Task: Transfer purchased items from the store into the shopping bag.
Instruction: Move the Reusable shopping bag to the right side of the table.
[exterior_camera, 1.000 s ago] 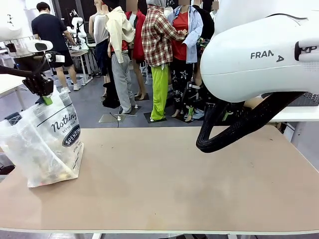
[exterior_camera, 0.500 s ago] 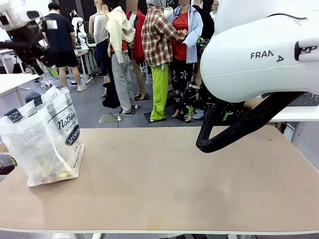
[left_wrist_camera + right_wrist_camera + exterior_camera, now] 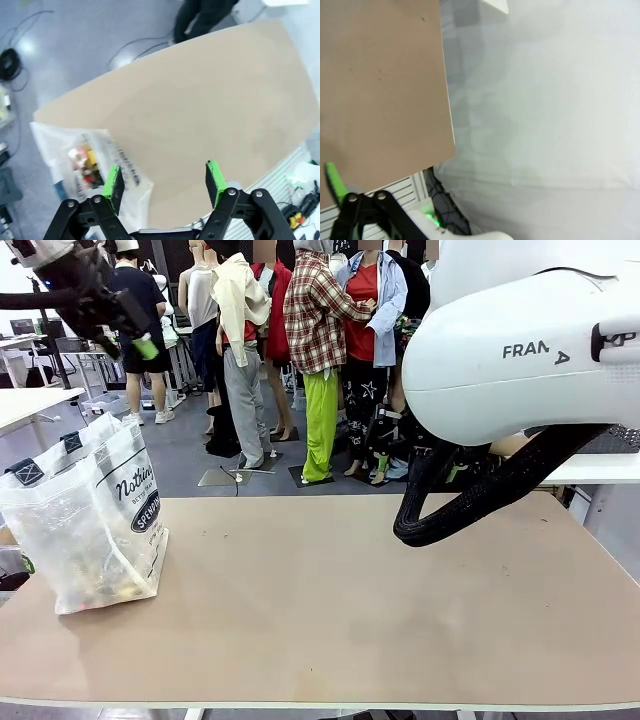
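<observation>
Change since 0.5 s ago: left tool (image 3: 125, 330) has risen further and moved toward the bench middle; a second ago it was right at the top of the shopping bag (image 3: 88, 525), now it is well clear above it. The bag's top has settled slightly; its base has not shifted. The right arm's housing sits in the same place in the front view.

Left tool: fingers spread apart, nothing between the green pads (image 3: 113, 182), seen from the left wrist.

Shopping bag: upright at the bench's (image 3: 350, 600) left edge, navy handles up, oval logo facing the bench middle. In the left wrist view the bag (image 3: 87, 167) lies below and behind the left pad, mouth open.

Purchased items (image 3: 85, 162): inside the bag, red and yellow packs visible through the mouth; count uncertain because of blur. From the front they read as a pale heap (image 3: 95, 585) at the bag's bottom.

Right tool (image 3: 340, 200): only one green pad and part of the linkage show at the picture's bottom-left, over the bench edge; cannot tell whether it is spread or closed.
</observation>
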`<state>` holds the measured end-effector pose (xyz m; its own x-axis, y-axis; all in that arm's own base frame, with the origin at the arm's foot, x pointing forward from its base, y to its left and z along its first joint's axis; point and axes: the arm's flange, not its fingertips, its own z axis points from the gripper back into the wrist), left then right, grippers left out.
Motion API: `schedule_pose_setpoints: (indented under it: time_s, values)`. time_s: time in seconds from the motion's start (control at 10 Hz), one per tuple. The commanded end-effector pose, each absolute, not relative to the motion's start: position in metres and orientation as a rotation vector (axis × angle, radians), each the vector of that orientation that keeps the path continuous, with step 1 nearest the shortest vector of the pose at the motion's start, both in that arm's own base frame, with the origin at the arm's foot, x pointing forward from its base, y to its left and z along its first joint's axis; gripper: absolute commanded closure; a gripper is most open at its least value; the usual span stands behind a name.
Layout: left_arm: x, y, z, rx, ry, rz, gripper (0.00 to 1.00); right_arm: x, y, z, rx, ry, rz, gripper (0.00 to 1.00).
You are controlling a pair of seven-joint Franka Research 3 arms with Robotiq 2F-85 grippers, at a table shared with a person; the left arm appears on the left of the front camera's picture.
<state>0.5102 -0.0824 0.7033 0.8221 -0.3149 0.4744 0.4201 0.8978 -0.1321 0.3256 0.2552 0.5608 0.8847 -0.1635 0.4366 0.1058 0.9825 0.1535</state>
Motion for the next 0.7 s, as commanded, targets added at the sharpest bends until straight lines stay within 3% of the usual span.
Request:
schedule_pose_setpoints:
  time_s: [0.0,0.6]
  values:
    - [0.496,-0.085,0.679,-0.356,-0.457,-0.441,0.15,0.328,0.256,0.560,0.150,-0.461,-0.135,0.00]
    - [0.501,-0.099,0.684,-0.340,-0.441,-0.424,0.15,0.328,0.256,0.560,0.150,-0.461,-0.135,0.00]
